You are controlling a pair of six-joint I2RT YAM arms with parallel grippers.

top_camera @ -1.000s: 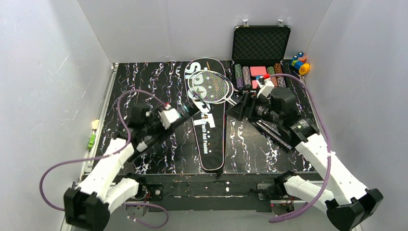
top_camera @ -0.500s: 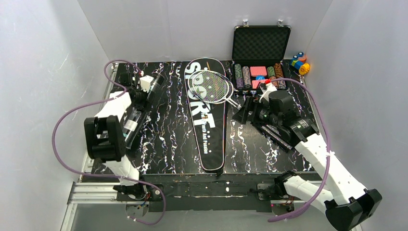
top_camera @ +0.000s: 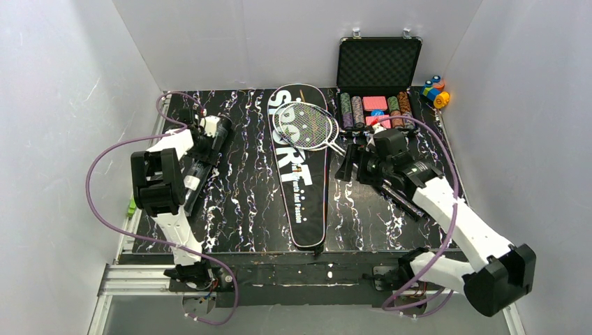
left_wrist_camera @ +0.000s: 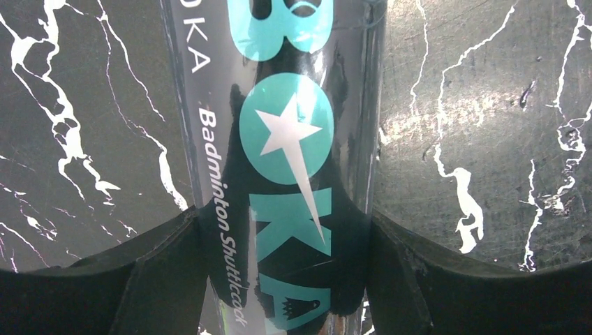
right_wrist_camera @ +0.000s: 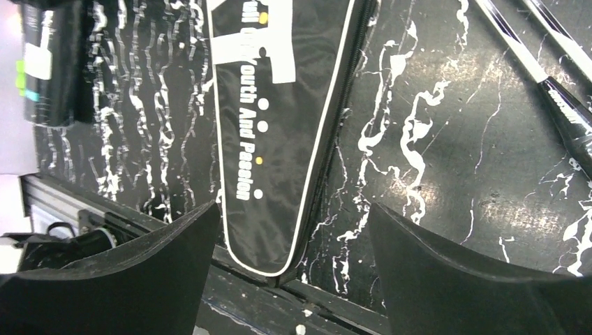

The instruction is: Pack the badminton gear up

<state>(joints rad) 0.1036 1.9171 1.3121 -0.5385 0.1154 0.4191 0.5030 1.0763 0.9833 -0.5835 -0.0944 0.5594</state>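
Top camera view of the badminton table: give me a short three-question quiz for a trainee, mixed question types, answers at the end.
1. True or false: the poker chip case is shut.
2. What is the left gripper closed on? A. a racket B. the shuttlecock tube C. the SPORT bag
3. Which gripper is open with nothing between its fingers?
Key: 1 false, its lid stands open. 2 B. 3 the right gripper.

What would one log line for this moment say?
left hand: shut on shuttlecock tube | right hand: open, empty | rackets: heads lying on bag, unpacked
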